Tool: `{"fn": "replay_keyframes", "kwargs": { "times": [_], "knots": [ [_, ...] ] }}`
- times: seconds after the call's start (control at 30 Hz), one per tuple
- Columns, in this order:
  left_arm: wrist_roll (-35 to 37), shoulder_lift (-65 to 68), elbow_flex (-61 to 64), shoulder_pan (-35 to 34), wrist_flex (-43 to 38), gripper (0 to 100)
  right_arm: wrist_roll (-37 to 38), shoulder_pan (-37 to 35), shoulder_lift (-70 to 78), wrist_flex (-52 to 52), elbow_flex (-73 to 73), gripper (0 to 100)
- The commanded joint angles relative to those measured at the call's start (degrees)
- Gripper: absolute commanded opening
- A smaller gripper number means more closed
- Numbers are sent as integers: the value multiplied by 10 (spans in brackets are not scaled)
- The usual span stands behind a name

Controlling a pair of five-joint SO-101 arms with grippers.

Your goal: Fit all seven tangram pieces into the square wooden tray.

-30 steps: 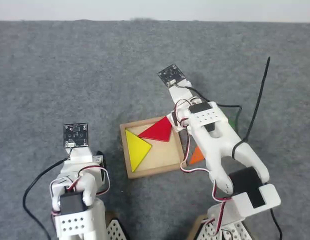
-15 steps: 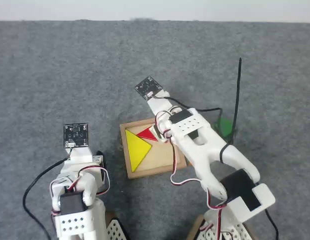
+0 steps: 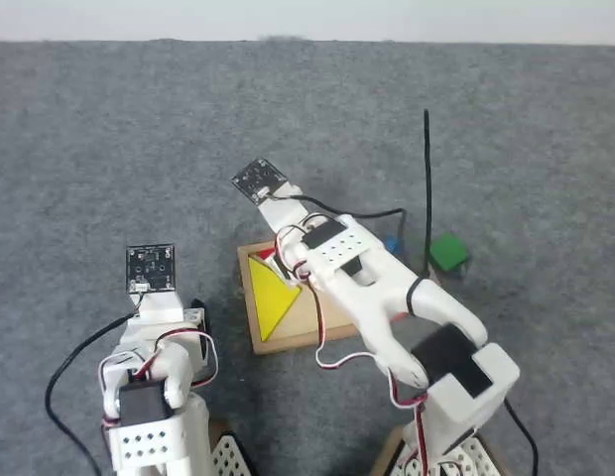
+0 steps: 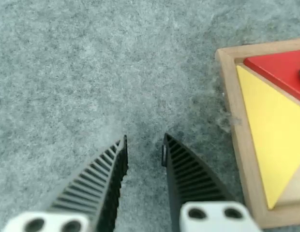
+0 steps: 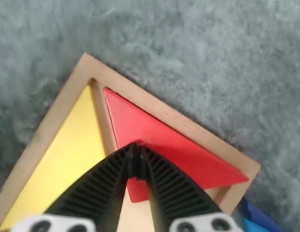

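Touching the red triangle point(image 5: 184, 145) w/ tips pressed together, R pincer point(image 5: 135, 151) is nearer; piece lies in tray point(image 5: 63, 111), long edge along a rim, beside yellow triangle point(image 5: 67, 159). L pincer point(image 4: 142, 145), slightly spread, hovers off-tray over desk point(image 4: 67, 58).

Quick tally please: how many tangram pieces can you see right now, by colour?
Yellow piece: 1, in the tray
Red piece: 1, in the tray
Blue piece: 1, outside the tray
Green piece: 1, outside the tray
Orange piece: 1, outside the tray
Total: 5 in view
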Motion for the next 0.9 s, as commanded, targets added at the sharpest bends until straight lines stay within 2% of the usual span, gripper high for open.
{"fn": "replay_keyframes", "kwargs": {
  "times": [0.0, 0.27, 0.5, 0.67, 0.87],
  "knots": [
    [-3, -8, -3, -4, 1, 111, -7, -8, 11, 5, -14, 7],
    [-3, -8, -3, -4, 1, 111, -11, -26, -22, -8, -19, 7],
    [-3, -8, -3, -3, 1, 111, -11, 50, -153, -2, 40, 7],
    [-3, -8, -3, -4, 1, 111, -7, 73, -104, -24, 41, 7],
    [-3, -8, -3, -4, 1, 111, 14, 36, -18, -11, 22, 7]
  ]
}}
